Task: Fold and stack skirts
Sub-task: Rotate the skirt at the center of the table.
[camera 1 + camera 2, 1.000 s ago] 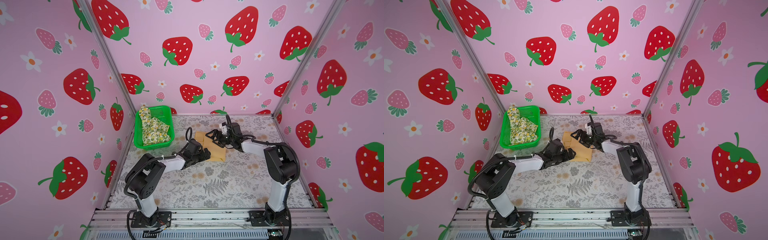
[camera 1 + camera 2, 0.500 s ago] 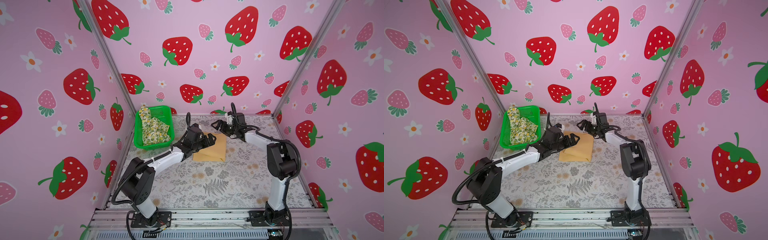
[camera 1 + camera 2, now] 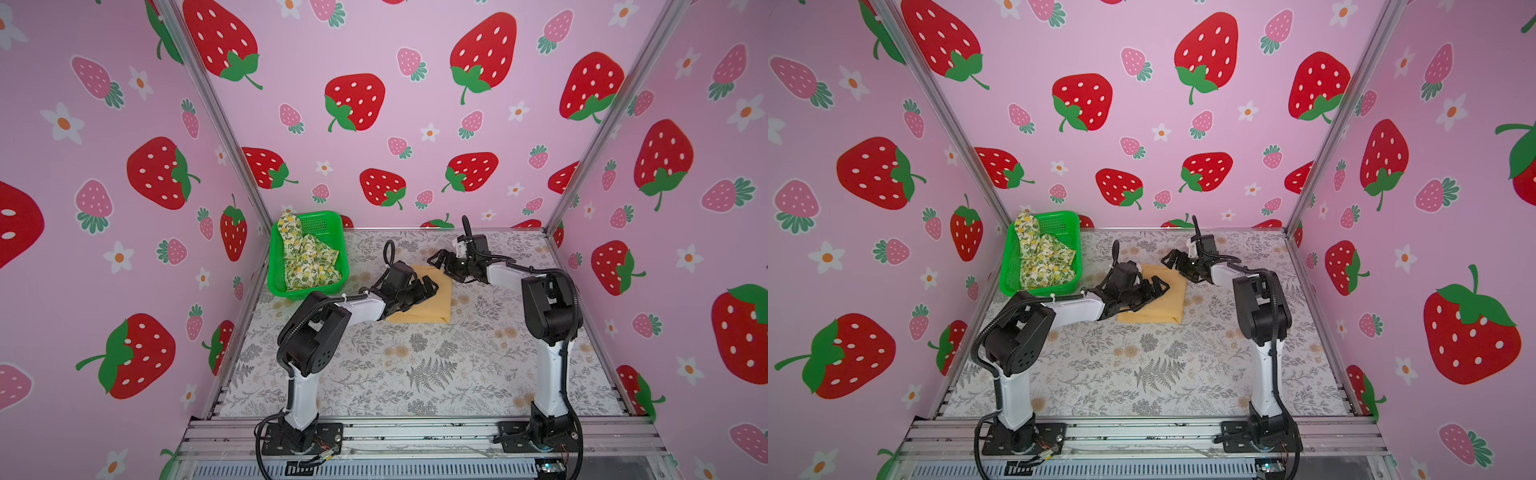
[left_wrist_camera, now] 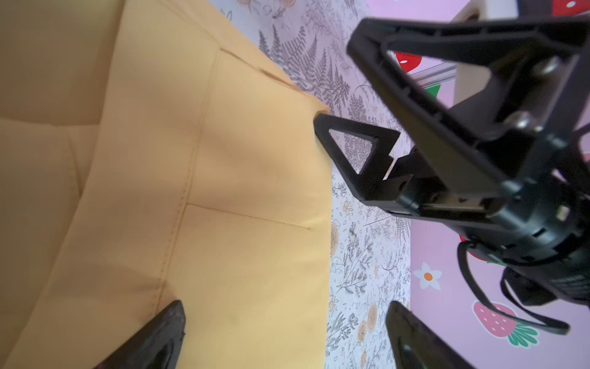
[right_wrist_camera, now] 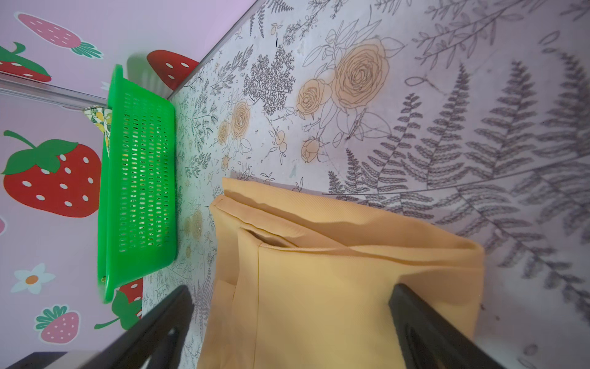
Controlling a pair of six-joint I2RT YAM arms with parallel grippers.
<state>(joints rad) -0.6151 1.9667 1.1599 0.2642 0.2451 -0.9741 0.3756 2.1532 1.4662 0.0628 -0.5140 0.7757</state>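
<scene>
I reckon yellow skirt [image 3: 430,307] is folded, L gripper [image 3: 430,287] & R gripper [image 3: 435,258] both spread by it w/ nothing held, so next: turn & straighten yellow skirt on table w/ both.

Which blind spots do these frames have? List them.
mustard skirt: left part hidden under the left gripper and its arm, in both top views.
lemon skirt: lower folds hidden by the green basket wall; right wrist view shows only a scrap.
right gripper: fingers cut off by the picture edge, right wrist view.
Left gripper touching cloth: cannot tell.
</scene>
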